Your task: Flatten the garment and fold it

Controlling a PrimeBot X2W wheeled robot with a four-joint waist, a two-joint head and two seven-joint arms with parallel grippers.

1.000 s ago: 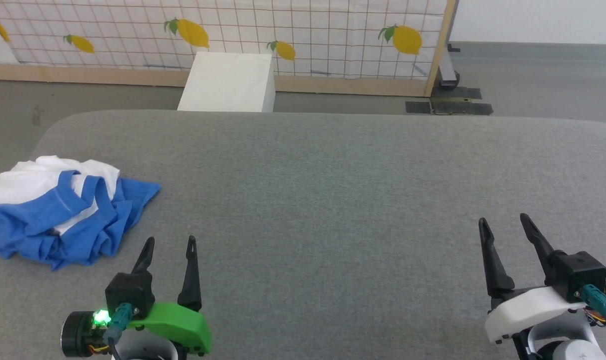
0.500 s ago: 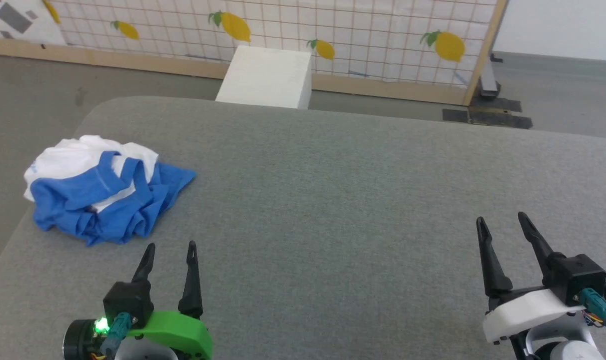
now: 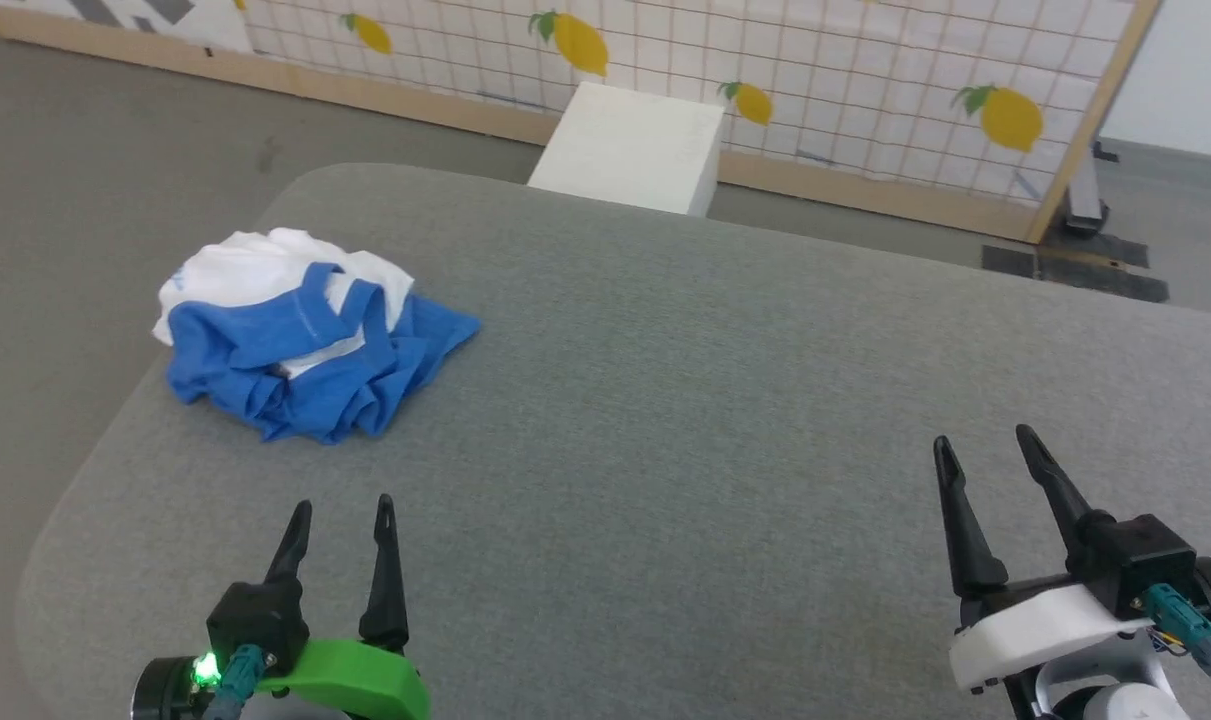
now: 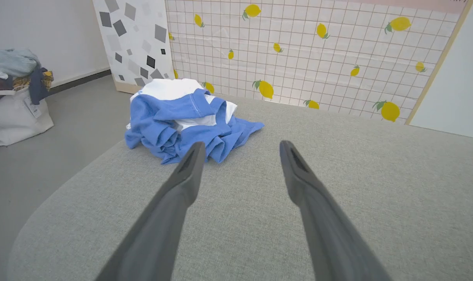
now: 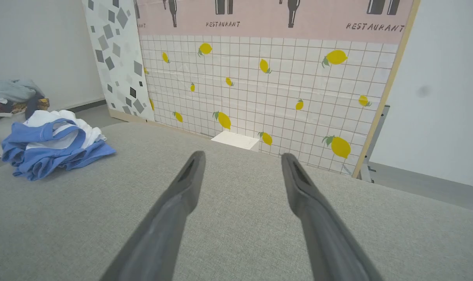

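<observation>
Head view: the garment (image 3: 305, 350) lies in a crumpled heap at about ten o'clock on the grey padded surface (image 3: 685, 420), close to its left edge. Blue folds are on the near side and white cloth is bunched behind. The left gripper (image 3: 343, 502) sits at seven o'clock, its two dark fingers spread apart with nothing between them, pointing toward the heap with a clear gap before it. The right gripper (image 3: 981, 436) sits at four o'clock, well apart from the garment, fingers likewise spread and empty. Past the far edge, at twelve o'clock, a white box (image 3: 630, 148) stands on the floor against a lemon-print panel (image 3: 865, 90).

Left wrist view: the heap sits at eleven o'clock, blue sleeve and neckband fabric wrapped over white. The tip of one finger overlaps its near edge in the picture — no touch can be made out. At nine o'clock a pale bag (image 4: 13, 117) piled with clothes rests on the floor.

Right wrist view: both fingers stand wide over the grey surface, and the garment lies at nine o'clock — far off to the side, near the surface's edge.
</observation>
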